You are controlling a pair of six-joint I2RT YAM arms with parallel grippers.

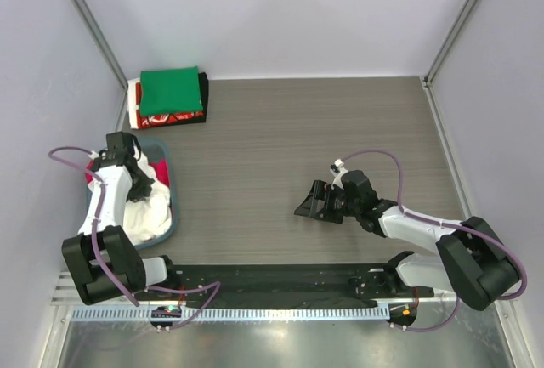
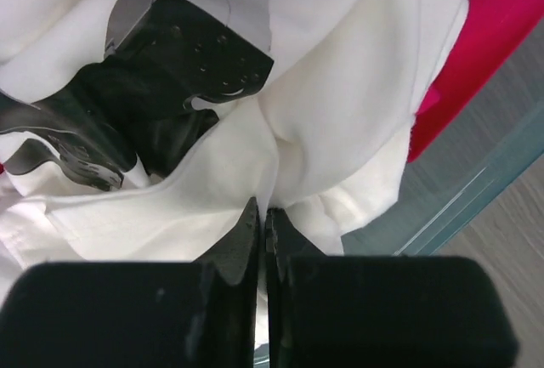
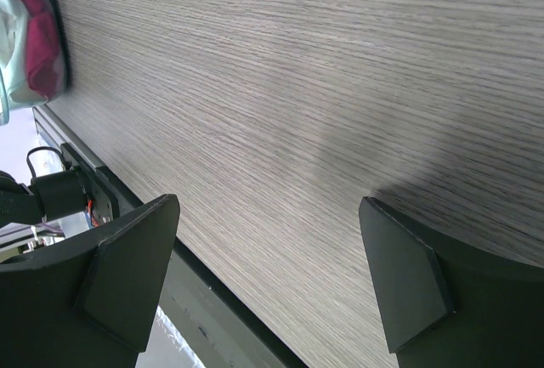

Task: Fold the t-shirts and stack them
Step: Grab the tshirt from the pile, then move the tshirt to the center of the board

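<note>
The left gripper [image 1: 141,183] is down in the tub [image 1: 173,215] at the left edge of the table [image 1: 297,130]. In the left wrist view its jaws are clenched, the two tips nearly meeting with a thin fold of the white tee [image 2: 340,87] pinched between them. The cloth lies crumpled around the tips, and a black-and-grey print [image 2: 153,104] shows on it just beyond them. From above, the white tee [image 1: 149,212] fills most of the tub, bunched and unfolded. A red/pink tee [image 1: 159,170] lies under and beside it at the tub's far end, and in the left wrist view it [image 2: 480,36] shows at the right, against the tub's wall [image 2: 459,189].

At the far left of the table, just behind the tub, sits a folded stack: a green tee [image 1: 170,90] on top, a black tee [image 1: 204,96] showing along its right side, and a red-and-white tee [image 1: 166,118] at the near and left edges.

The right gripper [image 1: 311,204] is near the middle of the table, tilted toward the left. Its jaws are released and spread wide, holding nothing; the right wrist view shows only bare wood grain [image 3: 297,62] between the two fingers [image 3: 127,266]
</note>
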